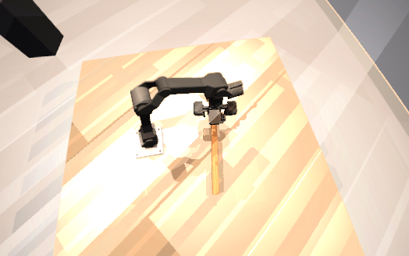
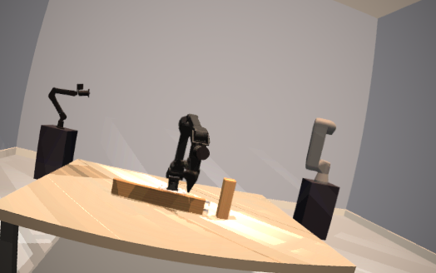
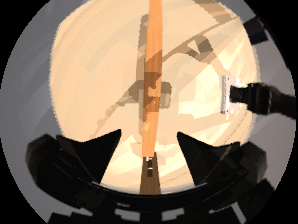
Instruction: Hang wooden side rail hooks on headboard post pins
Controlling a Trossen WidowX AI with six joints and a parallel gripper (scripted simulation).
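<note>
You are positioning the wide-open, empty black gripper (image 3: 149,141) above the long orange-brown wooden side rail (image 1: 215,164); next, descend and grasp it.

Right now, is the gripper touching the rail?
Apart. In the wrist view the open fingers stand either side of the rail with bare table between them and the wood. The gripper holds nothing.
</note>
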